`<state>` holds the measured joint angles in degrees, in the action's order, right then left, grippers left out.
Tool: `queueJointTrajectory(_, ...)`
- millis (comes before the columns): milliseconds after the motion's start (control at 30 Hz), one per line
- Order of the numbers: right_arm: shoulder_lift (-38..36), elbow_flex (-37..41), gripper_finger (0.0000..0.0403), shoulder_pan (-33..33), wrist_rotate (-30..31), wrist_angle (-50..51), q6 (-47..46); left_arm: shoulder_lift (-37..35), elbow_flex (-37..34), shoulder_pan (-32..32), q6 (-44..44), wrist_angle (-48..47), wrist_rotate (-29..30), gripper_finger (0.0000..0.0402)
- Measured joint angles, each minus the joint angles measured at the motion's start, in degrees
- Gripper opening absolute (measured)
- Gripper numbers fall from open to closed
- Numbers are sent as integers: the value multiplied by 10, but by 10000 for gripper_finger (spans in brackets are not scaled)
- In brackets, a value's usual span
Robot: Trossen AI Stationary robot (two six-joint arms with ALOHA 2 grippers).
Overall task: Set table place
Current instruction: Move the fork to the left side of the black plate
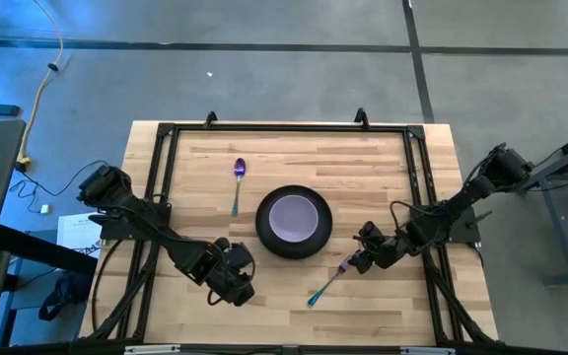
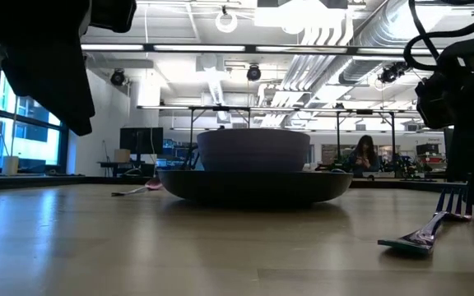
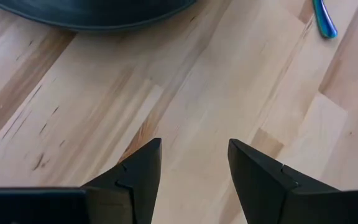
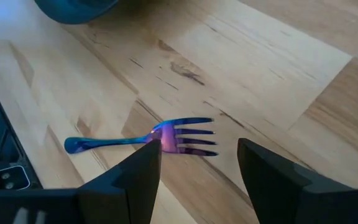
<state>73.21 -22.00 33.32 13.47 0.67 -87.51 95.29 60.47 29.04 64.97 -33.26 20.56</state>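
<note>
Worktop (image 1: 383, 158): pale wooden planks with a thin black frame along the edges.
Plate (image 1: 264, 233): dark grey, round, at the middle of the worktop.
Bowl (image 1: 294, 217): lavender, smaller, sitting inside the plate.
Spoon (image 1: 238, 183): at about 10 o'clock from the plate, just beside its rim; purple head pointing to 12 o'clock, blue handle towards 6.
Fork (image 1: 327, 282): at about 5 o'clock from the plate, lying flat and slanted; teal handle end towards 7 o'clock, tines towards 1 o'clock.
Left gripper (image 1: 235, 286): at about 7 o'clock from the plate, over bare wood; fingers (image 3: 143, 168) spread apart, nothing between them.
Right gripper (image 1: 361, 258): at about 4 o'clock from the plate, just above the fork's tines; fingers (image 4: 143, 165) parted, gripping nothing.
</note>
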Motion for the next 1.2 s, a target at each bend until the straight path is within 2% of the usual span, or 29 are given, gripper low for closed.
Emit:
queueJointTrajectory(767, 5, 0, 204, 0, -4, -52, -5, 0, 0, 0, 19, -47, 0, 175)
queueJointTrajectory(1200, 152, -102, 204, -17, -41, -47, 30, 0, 0, 11, 31, -71, -4, 175)
